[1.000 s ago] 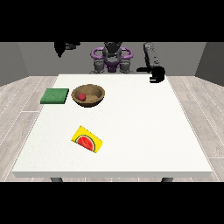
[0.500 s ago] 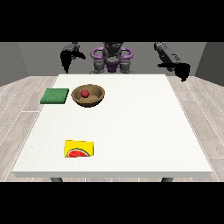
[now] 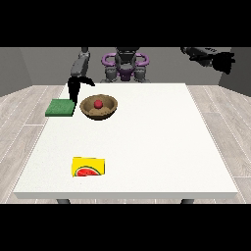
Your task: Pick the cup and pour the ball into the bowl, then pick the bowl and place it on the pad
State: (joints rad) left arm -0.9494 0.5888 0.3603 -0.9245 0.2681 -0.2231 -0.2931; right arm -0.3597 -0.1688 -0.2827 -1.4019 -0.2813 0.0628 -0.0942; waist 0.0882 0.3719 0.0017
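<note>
A brown wooden bowl (image 3: 99,107) stands on the white table (image 3: 147,142) at the back left, with a red ball (image 3: 98,103) inside it. Just left of the bowl lies a flat green pad (image 3: 60,108). The hand at the view's left (image 3: 75,88) hangs fingers-down above the gap between pad and bowl, touching neither. The hand at the view's right (image 3: 223,62) is held high beyond the table's far right corner, away from everything. The cup lies on its side in this view.
A yellow cup with a watermelon picture (image 3: 88,166) lies near the front left of the table. The robot's torso (image 3: 125,66) stands behind the far edge.
The hand at the view's left has come down over the table's back left, close to the pad and bowl. The other hand has swung outward and higher. The watermelon cup has turned square to the table's edge.
</note>
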